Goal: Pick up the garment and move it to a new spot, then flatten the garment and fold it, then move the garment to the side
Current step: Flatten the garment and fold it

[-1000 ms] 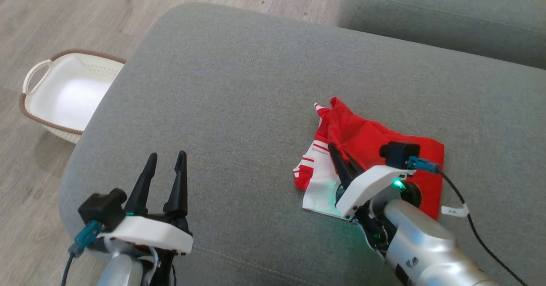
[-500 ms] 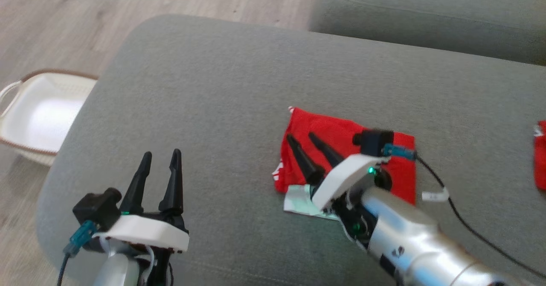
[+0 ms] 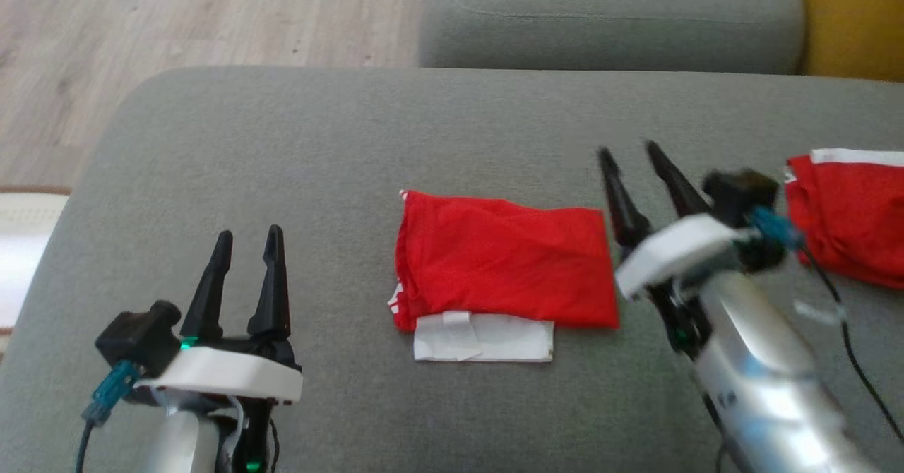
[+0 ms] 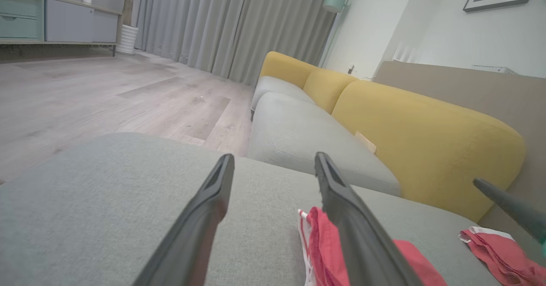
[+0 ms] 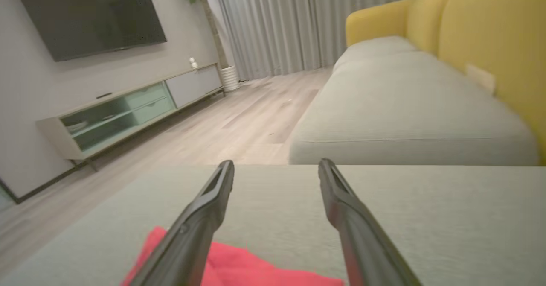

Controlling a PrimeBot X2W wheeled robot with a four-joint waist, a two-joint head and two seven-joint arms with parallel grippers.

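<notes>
The red garment (image 3: 505, 261) lies folded into a flat rectangle in the middle of the grey cushion (image 3: 353, 127), with a white strip showing along its near edge. My right gripper (image 3: 631, 154) hovers open just off its right edge, holding nothing. Well to the garment's left, my left gripper (image 3: 249, 236) is open and empty. In the left wrist view the garment (image 4: 328, 243) sits behind the right finger. The right wrist view catches the garment (image 5: 239, 269) low between the fingers.
A second red and white garment (image 3: 847, 215) lies folded at the cushion's right side, also seen as the second garment (image 4: 499, 252). A white basket (image 3: 21, 247) peeks in at the left edge on the wooden floor. Yellow backrests (image 4: 426, 132) rise behind the grey sofa seats.
The right gripper let go of the red garment and drew back to its right; the garment now lies flat and folded. The head camera swung right, shifting the whole scene left.
</notes>
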